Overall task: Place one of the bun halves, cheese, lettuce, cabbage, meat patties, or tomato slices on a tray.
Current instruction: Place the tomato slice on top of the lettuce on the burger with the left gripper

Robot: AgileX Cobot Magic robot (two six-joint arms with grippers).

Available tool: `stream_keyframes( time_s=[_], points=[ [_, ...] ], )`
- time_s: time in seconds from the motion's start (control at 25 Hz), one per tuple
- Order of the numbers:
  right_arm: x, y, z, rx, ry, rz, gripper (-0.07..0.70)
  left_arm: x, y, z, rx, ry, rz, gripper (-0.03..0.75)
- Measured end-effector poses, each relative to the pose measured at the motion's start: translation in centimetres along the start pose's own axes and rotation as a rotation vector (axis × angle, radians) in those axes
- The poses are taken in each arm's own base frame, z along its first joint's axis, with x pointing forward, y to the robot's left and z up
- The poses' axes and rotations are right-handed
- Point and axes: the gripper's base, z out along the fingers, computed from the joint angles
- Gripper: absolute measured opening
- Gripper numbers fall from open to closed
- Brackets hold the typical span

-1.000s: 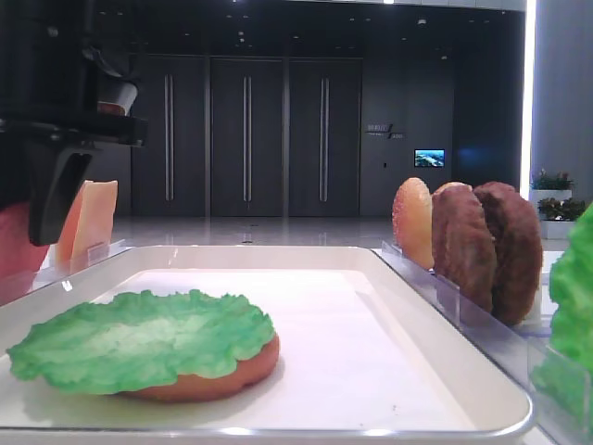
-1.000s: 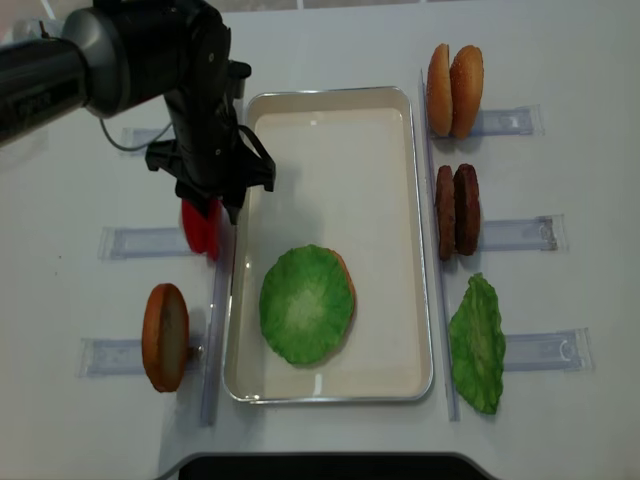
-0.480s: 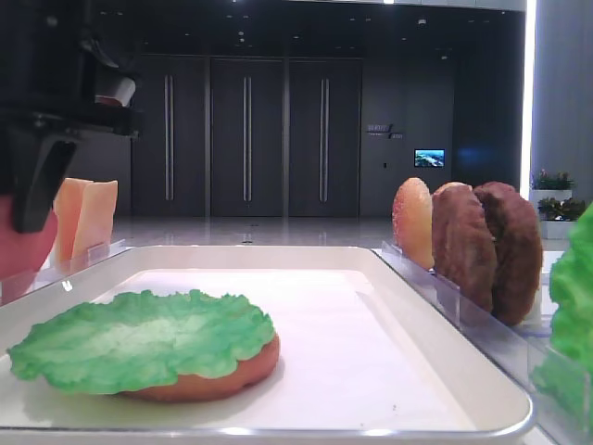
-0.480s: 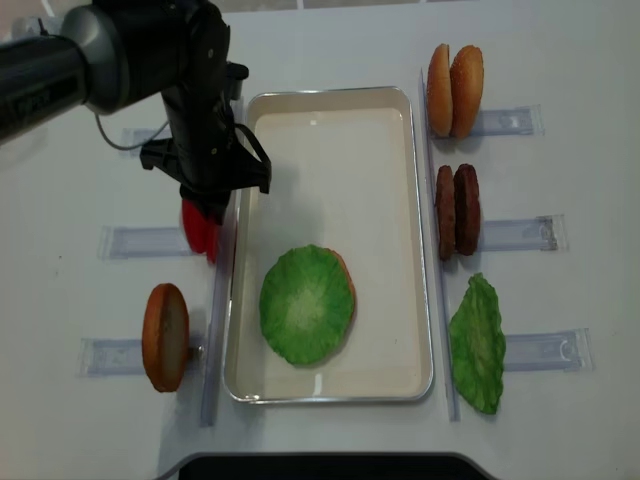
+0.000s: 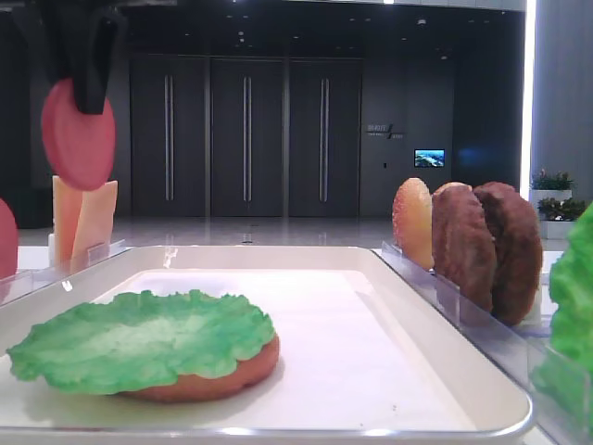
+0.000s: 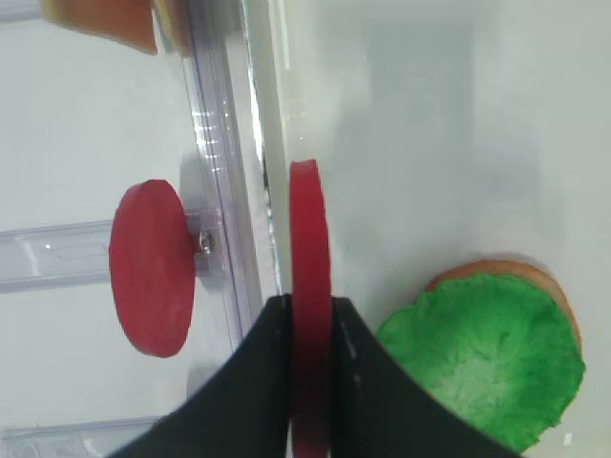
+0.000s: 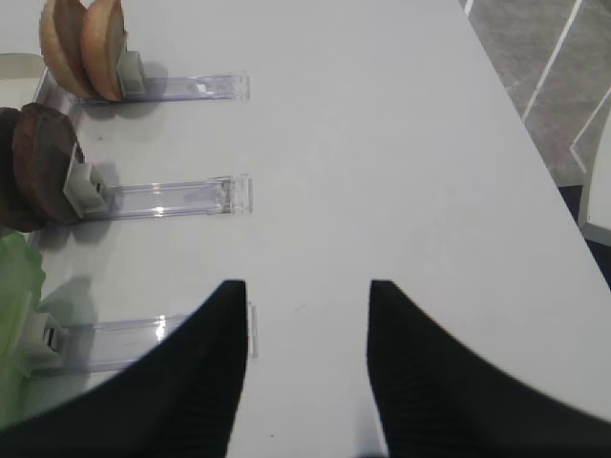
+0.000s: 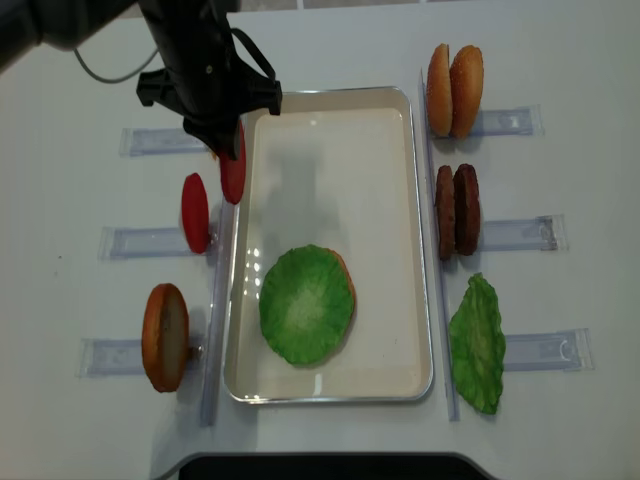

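Observation:
My left gripper (image 8: pixel 228 135) is shut on a red tomato slice (image 8: pixel 232 165), held edge-on in the air over the left rim of the white tray (image 8: pixel 340 170). In the left wrist view the slice (image 6: pixel 309 248) stands pinched between both fingers (image 6: pixel 272 334). Another tomato slice (image 8: pixel 195 212) stands in the clear rack left of the tray. Inside the tray lies a green lettuce leaf (image 8: pixel 305 305) on an orange bun half (image 5: pixel 218 378). My right gripper (image 7: pixel 305 296) is open over bare table, with nothing between its fingers.
Racks right of the tray hold two bun halves (image 8: pixel 455 90), two meat patties (image 8: pixel 457 210) and a lettuce leaf (image 8: pixel 478 345). On the left, a bun half (image 8: pixel 165 335) stands in the near rack and cheese slices (image 5: pixel 88 218) in the far one.
My left gripper shut on a tomato slice in the left rack and lifted it up and away, toward the tray's far end. One slice stays in the rack.

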Motion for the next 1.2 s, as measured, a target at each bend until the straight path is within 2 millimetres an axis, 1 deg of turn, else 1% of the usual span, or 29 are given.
stream_keyframes(
  time_s=[0.08,0.24,0.44,0.52,0.64,0.76,0.84,0.92,1.08,1.12,1.2],
  points=[
    [0.0,0.0,0.0,0.000,0.000,0.000,0.290,0.3,0.1,-1.2,0.021,-0.021,-0.006,0.057],
    [0.0,0.0,0.0,0.000,0.000,0.000,0.290,0.7,0.0,-2.5,0.057,-0.037,-0.011,0.056],
    [0.0,0.0,0.0,0.000,0.000,0.000,0.290,1.6,-1.1,-3.7,0.078,-0.061,0.030,0.057],
    [0.0,0.0,0.0,0.000,0.000,0.000,0.290,2.2,-2.0,-4.1,0.088,-0.068,0.048,0.057],
    [0.0,0.0,0.0,0.000,0.000,0.000,0.290,3.6,-3.8,-4.8,0.090,-0.082,0.094,0.057],
    [0.0,0.0,0.0,0.000,0.000,0.000,0.290,5.8,-5.7,-4.9,0.096,-0.069,0.149,0.056],
    [0.0,0.0,0.0,0.000,0.000,0.000,0.290,7.2,-6.1,-4.7,0.088,-0.051,0.176,0.056],
    [0.0,0.0,0.0,0.000,0.000,0.000,0.290,8.5,-5.9,-4.7,0.084,-0.041,0.183,0.056],
    [0.0,0.0,0.0,0.000,0.000,0.000,0.290,10.6,-4.2,-4.7,0.068,-0.029,0.183,0.056],
    [0.0,0.0,0.0,0.000,0.000,0.000,0.290,11.2,-3.6,-4.7,0.077,-0.030,0.179,0.056],
    [0.0,0.0,0.0,0.000,0.000,0.000,0.290,12.0,-3.0,-4.7,0.159,-0.051,0.171,0.056]
  ],
)
